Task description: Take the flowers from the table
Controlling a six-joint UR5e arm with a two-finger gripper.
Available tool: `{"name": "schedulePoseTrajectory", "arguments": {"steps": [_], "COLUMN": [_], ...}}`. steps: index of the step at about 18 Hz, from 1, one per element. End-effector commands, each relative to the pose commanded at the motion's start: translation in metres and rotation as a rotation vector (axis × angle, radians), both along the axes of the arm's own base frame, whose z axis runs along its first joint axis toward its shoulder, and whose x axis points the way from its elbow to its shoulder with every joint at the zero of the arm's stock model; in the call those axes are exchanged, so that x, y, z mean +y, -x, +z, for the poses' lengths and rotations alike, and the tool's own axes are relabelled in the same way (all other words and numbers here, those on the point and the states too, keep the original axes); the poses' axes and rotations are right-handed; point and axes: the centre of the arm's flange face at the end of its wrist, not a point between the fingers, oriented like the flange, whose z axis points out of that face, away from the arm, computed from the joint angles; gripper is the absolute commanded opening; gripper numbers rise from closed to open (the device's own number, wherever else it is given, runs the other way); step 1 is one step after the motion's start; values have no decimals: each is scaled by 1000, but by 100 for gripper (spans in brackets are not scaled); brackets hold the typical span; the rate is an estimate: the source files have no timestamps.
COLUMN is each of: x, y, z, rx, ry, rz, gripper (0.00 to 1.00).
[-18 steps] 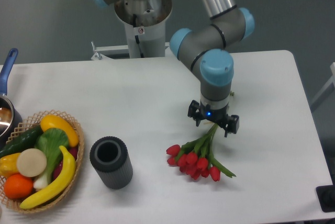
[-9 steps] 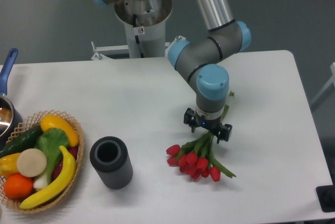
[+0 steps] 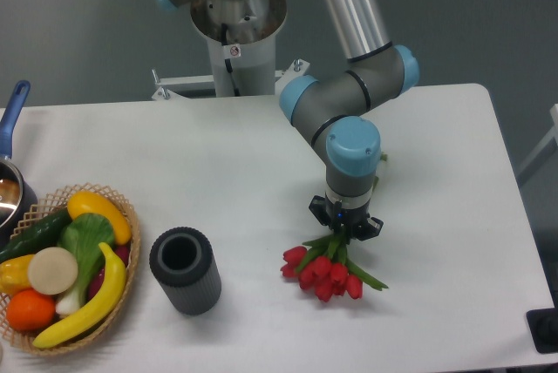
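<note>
So the grab itself looks basically done. The gripper (image 3: 345, 230) is right down on the stems of the flowers (image 3: 327, 270), and the fingers look pinched in tight around the green stalks just above the red buds. What I can't call is whether the bunch has actually left the table (image 3: 244, 172): the buds sit so low from this angle that they could be resting on the white top or hanging just over it. My read is that the grip is on and the lift is the part left to do, or is only barely under way.

The bunch is toward the front middle-right of the table, buds fanned out toward the camera, with a stray leaf tip poking out behind the wrist.

The surface is a smooth white top with rounded corners, nothing grippy about it. A dark cylinder (image 3: 184, 270) stands upright well to the left of the flowers. Further left is a wicker basket (image 3: 122, 207) of fruit and veg, and a pot with a blue handle (image 3: 12, 111) is cut off by the left edge. Behind everything is a plain grey wall, with the arm's base at the far side.
</note>
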Motion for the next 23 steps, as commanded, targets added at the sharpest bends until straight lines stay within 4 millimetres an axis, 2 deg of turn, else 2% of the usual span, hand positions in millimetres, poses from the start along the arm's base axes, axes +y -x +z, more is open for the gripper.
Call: {"name": "schedulePoseTrajectory", "arguments": {"steps": [3, 6, 10, 13, 17, 23], "x": [-5, -12, -6, 0, 1, -2], "y": [3, 16, 40, 54, 56, 56], "z": [26, 55, 91, 116, 130, 131], "rx": [34, 74, 124, 97, 85, 43], "ry": [-21, -49, -83, -74, -62, -19], "rz": [3, 24, 34, 20, -24, -73], "gripper": [0, 0, 0, 0, 0, 0]}}
